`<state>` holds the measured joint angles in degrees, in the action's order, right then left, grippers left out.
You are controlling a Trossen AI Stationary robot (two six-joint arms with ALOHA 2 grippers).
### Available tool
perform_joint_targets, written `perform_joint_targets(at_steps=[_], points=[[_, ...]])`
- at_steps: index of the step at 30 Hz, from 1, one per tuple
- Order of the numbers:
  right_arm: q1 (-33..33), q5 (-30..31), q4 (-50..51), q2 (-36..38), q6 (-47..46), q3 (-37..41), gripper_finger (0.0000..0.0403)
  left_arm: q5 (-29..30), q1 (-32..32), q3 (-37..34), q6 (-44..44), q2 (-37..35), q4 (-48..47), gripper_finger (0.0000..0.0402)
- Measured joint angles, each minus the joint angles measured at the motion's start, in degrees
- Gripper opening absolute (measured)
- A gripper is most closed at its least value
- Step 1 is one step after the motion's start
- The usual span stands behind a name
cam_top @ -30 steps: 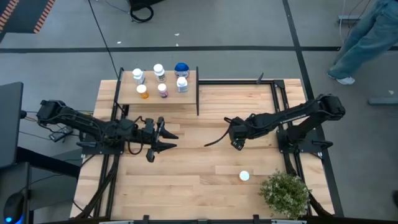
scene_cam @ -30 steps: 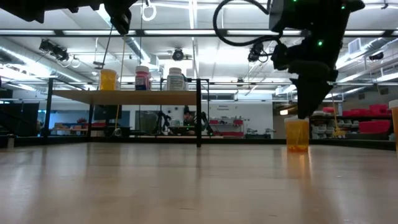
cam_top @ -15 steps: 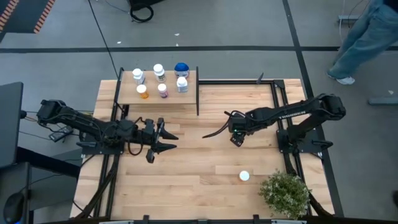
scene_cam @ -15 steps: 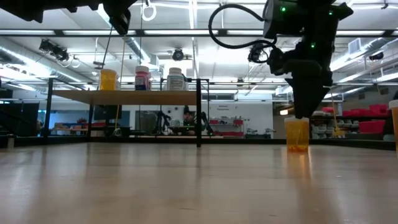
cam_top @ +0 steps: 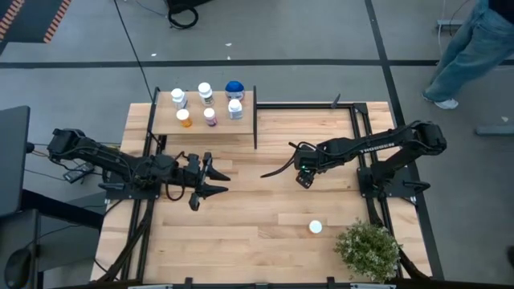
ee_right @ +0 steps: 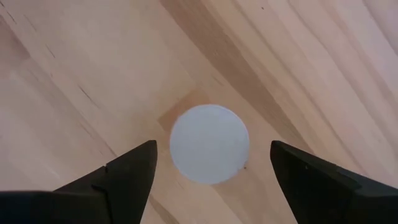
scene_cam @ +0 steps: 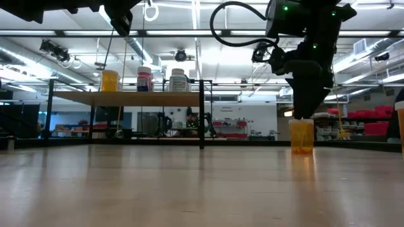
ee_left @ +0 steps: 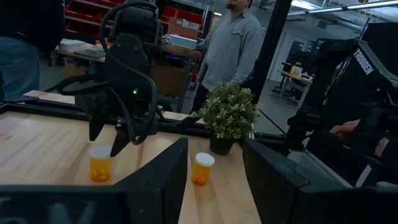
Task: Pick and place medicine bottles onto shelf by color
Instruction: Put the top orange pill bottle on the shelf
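Over the last second we have swung our right gripper (ee_right: 210, 163) in over an orange bottle (scene_cam: 301, 137) with a round white cap, well to the shelf's (cam_top: 205, 128) right on the table (cam_top: 241, 233); its fingers hang spread, one on each side of the cap, not touching it. We judge the grasp comes next. Our left gripper (cam_top: 210, 181) waits open in front of the shelf. The shelf, a light-wood board on black metal legs, holds six bottles (cam_top: 209, 104); another bottle (cam_top: 316, 228) stands near the plant (cam_top: 368, 249).

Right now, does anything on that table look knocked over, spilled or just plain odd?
Nothing stands out. Six bottles stand upright on the shelf, two orange bottles stand upright on the table, and the right tool hovers open above one.
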<state>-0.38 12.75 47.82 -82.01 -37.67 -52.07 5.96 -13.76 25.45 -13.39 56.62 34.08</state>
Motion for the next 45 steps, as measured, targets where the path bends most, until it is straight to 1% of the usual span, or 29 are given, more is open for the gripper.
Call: perform_joint_targets(at_steps=[8, 13, 22, 36, 45], points=[[-0.36, 0.67, 0.06, 0.01, -0.05, 0.00, 0.0320, 0.00, 0.00, 0.00, -0.79, 0.00, -0.21, 0.0162], [-1.01, -0.65, 0.16, 0.01, -0.65, 0.00, 0.0320, 0.00, 0.00, 0.00, -0.77, 0.00, -0.23, 0.0162], [-1.01, -0.81, -0.18, -2.21, -1.79, 0.00, 0.0320, 0.00, 0.02, 0.00, -0.72, 0.00, -0.41, 0.0162], [-1.49, -1.27, -1.24, -2.31, -2.36, 0.00, 0.0320, 0.00, 0.02, 0.00, -0.94, 0.00, -0.50, 0.0162], [-1.49, -1.48, -1.26, -2.31, -2.82, 0.00, 0.0308, 0.00, 0.02, 0.00, -1.00, 0.00, -0.48, 0.0162]])
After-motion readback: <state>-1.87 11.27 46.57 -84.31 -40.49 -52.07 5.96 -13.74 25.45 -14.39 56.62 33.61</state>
